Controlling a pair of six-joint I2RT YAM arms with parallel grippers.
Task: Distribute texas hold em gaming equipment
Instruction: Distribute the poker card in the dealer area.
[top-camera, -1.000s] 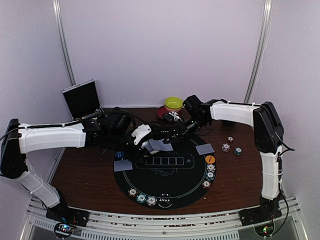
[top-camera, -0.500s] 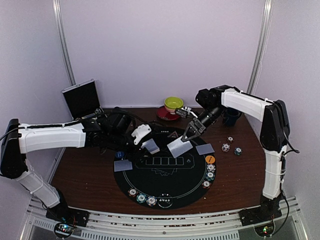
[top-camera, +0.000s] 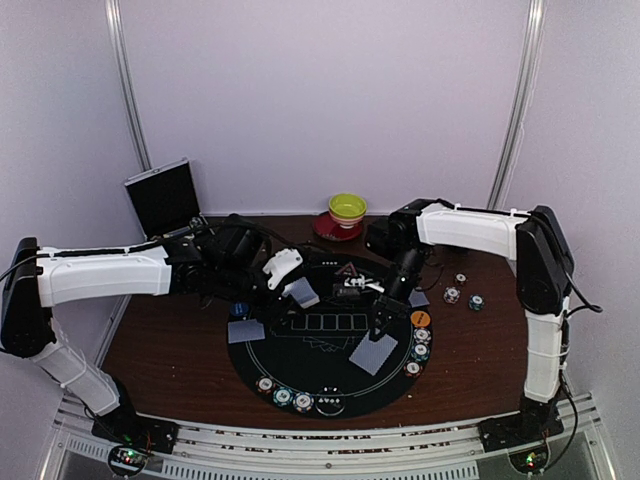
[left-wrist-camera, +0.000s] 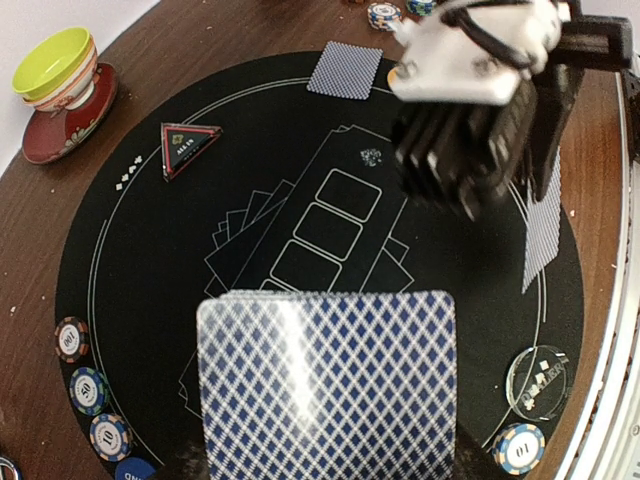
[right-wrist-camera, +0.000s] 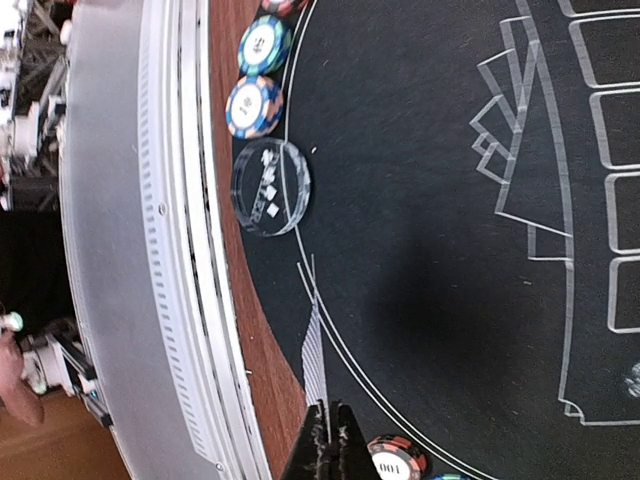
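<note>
Three single playing cards (top-camera: 246, 331) and one deck (top-camera: 300, 292). Nine striped poker chips (top-camera: 283, 397) from above, three more seen by the left wrist camera. One orange button (top-camera: 421, 319), one blue button (top-camera: 238, 310), one clear disc (top-camera: 330, 405), one green bowl (top-camera: 347, 207).

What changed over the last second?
The right hand, shut on one card, carried it from the deck in the left hand down toward the near right edge of the mat. The left hand kept its deck; chips and dealt cards stayed put.

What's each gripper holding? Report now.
left gripper: part open, holding the deck.
right gripper: closed, holding one card.
</note>
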